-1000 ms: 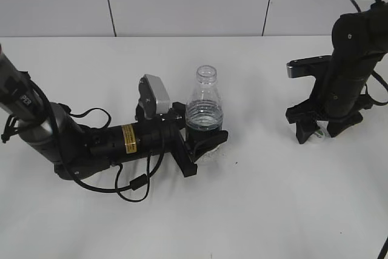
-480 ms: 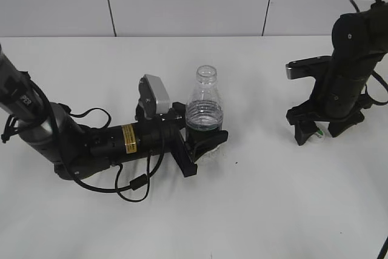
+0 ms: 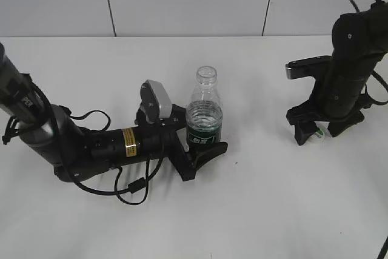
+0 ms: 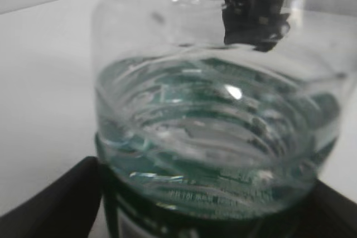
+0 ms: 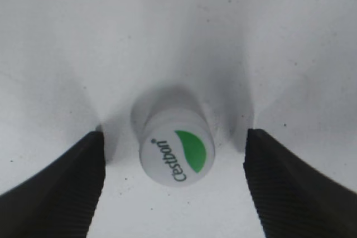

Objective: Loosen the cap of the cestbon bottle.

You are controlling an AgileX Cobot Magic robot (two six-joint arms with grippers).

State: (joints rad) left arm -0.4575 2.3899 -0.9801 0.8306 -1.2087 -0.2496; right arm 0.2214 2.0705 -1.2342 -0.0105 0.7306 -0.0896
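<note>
The cestbon bottle [image 3: 205,113] stands upright at the table's middle, its neck open and uncapped, with water inside and its dark green label showing. My left gripper [image 3: 205,147] lies low with a finger on either side of the bottle's base, and the near finger is clear of the label. The bottle fills the left wrist view [image 4: 212,126] between the jaws [image 4: 206,210]. The white cap with the green mark [image 5: 177,157] stands on the table between the spread fingers of my right gripper [image 5: 173,137]. In the exterior view that gripper [image 3: 315,135] points down over the cap [image 3: 319,133].
The white table [image 3: 254,210] carries the left arm's black cable loop [image 3: 136,183] near its front. A grey wall with panel seams stands behind.
The left gripper's near finger has dropped away from the bottle and the arm has shifted slightly, so the green label now shows. The right gripper has not moved.
</note>
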